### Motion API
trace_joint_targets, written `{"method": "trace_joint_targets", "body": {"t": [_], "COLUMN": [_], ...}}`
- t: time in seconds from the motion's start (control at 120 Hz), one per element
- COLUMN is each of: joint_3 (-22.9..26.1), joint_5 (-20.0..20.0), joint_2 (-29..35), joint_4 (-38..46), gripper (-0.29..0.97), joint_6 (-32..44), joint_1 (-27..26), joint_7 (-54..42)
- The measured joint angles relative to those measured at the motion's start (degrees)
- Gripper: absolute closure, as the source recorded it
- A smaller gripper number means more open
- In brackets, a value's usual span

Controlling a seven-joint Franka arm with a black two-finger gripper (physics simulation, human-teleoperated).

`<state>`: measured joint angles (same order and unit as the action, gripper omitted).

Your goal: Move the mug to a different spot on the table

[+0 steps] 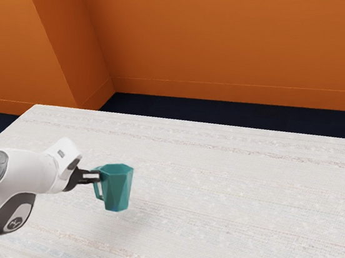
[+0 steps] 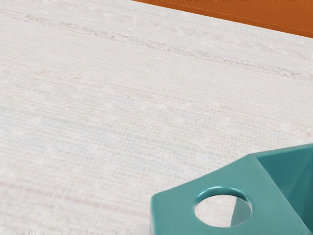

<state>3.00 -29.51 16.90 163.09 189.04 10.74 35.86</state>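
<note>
The black two-finger gripper (image 1: 90, 175) pinches the handle side of the teal, faceted, glossy mug (image 1: 118, 187) (image 2: 186, 208). The mug is upright at the lower left of the exterior frame, on or just over the pale, woven-textured table (image 1: 244, 196). An orange wall (image 1: 223, 28) stands behind.

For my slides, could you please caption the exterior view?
The gripper grasps a teal mug by its handle at a white table, orange walls behind.

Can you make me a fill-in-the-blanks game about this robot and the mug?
1. The wall behind the table is ____.
2. The gripper holds the teal mug by its ____.
3. The floor beyond the table is dark ____.
Missing words: orange; handle; blue.
</note>
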Motion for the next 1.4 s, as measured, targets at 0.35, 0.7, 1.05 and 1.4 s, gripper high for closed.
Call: {"method": "trace_joint_targets", "body": {"t": [0.35, 0.7, 1.05, 1.4], "joint_3": [0.01, 0.09, 0.09, 0.1], "joint_5": [-0.54, -0.85, -1.43, -2.65], "joint_2": [-0.56, -3.38, -7.01, -11.63], "joint_4": [0.41, -0.43, -2.63, -6.32], "gripper": [0.79, 0.79, 0.79, 0.79], "joint_6": [1.01, 1.19, 1.16, 1.17], "joint_1": [4.86, 5.54, 7.28, 7.46], "joint_7": [2.88, 4.44, 5.29, 5.73]}}
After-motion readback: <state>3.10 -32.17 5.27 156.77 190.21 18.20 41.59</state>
